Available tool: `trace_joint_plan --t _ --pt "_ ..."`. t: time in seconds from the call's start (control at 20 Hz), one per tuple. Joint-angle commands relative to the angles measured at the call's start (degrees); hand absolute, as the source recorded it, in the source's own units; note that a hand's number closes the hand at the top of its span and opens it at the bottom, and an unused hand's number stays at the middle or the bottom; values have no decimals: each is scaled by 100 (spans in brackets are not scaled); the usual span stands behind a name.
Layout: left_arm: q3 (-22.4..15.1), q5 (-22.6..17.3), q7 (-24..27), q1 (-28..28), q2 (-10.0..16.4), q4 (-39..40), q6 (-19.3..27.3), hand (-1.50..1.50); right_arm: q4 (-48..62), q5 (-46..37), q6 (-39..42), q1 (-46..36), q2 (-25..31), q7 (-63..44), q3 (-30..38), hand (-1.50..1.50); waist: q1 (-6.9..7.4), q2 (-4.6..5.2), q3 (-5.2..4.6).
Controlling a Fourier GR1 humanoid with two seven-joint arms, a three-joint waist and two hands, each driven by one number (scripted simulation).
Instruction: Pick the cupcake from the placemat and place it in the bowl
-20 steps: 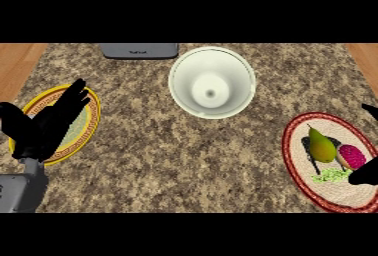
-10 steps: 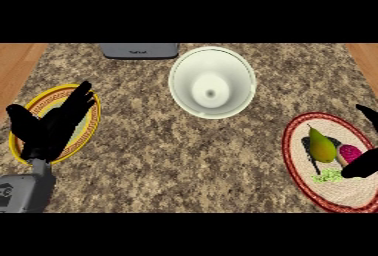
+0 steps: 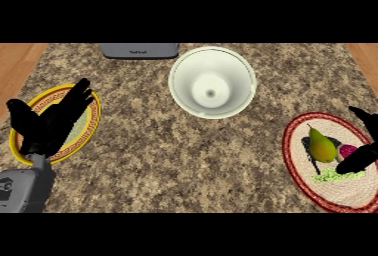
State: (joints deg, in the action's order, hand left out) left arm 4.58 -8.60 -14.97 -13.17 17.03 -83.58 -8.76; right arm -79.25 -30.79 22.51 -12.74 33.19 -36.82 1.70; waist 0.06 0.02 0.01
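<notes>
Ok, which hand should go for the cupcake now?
Right. The right hand hovers over the red placemat, next to the cupcake; the left hand is over the yellow placemat, on the bowl's far side.

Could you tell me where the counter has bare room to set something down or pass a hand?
Bare counter spans the middle, between the yellow-rimmed plate and the red-rimmed placemat, below the white bowl. The placemat is crowded: pear, cupcake and the right hand over them. The left hand is over the plate.
</notes>
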Motion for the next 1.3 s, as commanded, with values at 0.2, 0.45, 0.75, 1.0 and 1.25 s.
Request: trace_joint_plan --t 0.2,0.45,0.75,1.0,1.25 --pt "152 139 137 48 -89 64 -183 0 912 -612 -177 -218 -262 537 154 -150 6 1 -1" --pt "126 167 -474 24 -172 -519 -10 0 1383 -733 -311 -187 -277 888 375 -150 10 -1 0" --pt "132 220 -8 509 -335 -442 -226 0 2359 -1013 -582 -527 -426 1398 433 -150 33 4 1" --pt "327 238 31 30 -274 9 -331 0 2333 -1069 -546 -412 -357 1546 648 -150 2 2 -1" --pt "238 331 -117 236 -350 -361 -232 0 2666 -1393 -1277 -392 -603 2142 425 150 15 -2 1"
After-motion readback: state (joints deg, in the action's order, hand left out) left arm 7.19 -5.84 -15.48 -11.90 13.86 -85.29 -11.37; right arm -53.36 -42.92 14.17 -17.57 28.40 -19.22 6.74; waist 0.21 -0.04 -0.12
